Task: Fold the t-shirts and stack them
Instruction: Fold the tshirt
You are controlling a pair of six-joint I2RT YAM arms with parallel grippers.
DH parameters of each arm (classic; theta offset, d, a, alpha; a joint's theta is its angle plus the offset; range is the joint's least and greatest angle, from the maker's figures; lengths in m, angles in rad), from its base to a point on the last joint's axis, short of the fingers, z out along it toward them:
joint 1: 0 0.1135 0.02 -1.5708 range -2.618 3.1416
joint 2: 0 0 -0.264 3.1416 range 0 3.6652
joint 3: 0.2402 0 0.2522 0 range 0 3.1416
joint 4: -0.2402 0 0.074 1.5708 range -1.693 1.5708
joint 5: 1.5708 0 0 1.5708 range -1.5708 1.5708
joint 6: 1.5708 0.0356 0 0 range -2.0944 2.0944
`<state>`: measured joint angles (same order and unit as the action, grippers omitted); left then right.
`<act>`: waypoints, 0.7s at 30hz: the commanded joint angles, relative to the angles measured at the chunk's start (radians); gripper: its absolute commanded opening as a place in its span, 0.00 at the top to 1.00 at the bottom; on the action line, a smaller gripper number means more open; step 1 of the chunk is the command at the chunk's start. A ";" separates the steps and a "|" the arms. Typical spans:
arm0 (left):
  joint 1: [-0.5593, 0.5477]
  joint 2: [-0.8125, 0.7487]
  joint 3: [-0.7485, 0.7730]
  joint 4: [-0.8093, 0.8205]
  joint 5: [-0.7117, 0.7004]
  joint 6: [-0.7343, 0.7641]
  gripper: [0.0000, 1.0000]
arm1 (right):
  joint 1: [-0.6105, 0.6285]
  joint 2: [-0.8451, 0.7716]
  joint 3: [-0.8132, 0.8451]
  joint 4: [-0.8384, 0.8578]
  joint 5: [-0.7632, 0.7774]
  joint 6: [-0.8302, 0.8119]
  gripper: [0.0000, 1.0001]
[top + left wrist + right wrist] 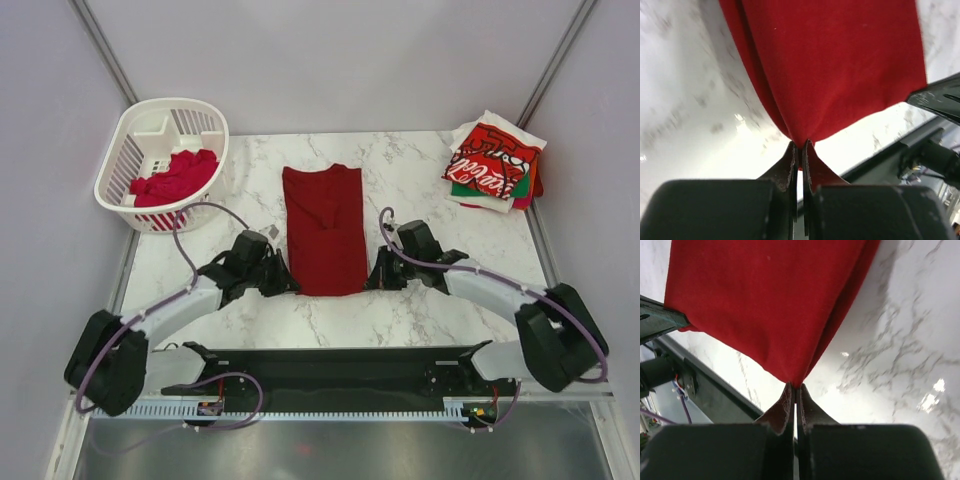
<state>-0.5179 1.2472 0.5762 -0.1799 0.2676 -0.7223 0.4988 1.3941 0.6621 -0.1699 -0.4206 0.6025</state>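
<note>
dark red t-shirt point(322, 225) folded narrow; left pincer point(800, 146) and right pincer point(795, 386) pinch its near corners

Bright, even light overhead, shadows soft. Left wrist view: marble table point(685, 100) smeared with blur at nine o'clock. Right wrist: glare spots at four o'clock, dark red t-shirt point(765, 305) crisp.

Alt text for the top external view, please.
A dark red t-shirt lies folded narrow on the marble table, the left pincer and right pincer each shut on a near corner. A white basket holding red cloth sits far left; a stack of folded tees far right.
</note>
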 commanded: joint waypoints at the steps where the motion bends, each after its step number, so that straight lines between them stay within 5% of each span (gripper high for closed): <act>1: -0.074 -0.182 -0.032 -0.131 0.000 -0.127 0.98 | 0.052 -0.166 -0.048 -0.124 0.051 0.014 1.00; 6: -0.131 -0.391 0.005 -0.291 -0.042 -0.187 0.98 | 0.083 -0.371 -0.045 -0.249 0.092 0.071 1.00; 10: -0.133 -0.457 0.097 -0.406 -0.071 -0.172 0.98 | 0.086 -0.428 0.108 -0.376 0.135 0.062 1.00; 21: -0.122 -0.234 0.496 -0.553 -0.200 -0.019 0.97 | 0.086 -0.205 0.514 -0.473 0.299 -0.070 1.00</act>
<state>-0.6468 0.9432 0.9649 -0.6762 0.1287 -0.8158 0.5835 1.1320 1.0763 -0.6018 -0.1997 0.5907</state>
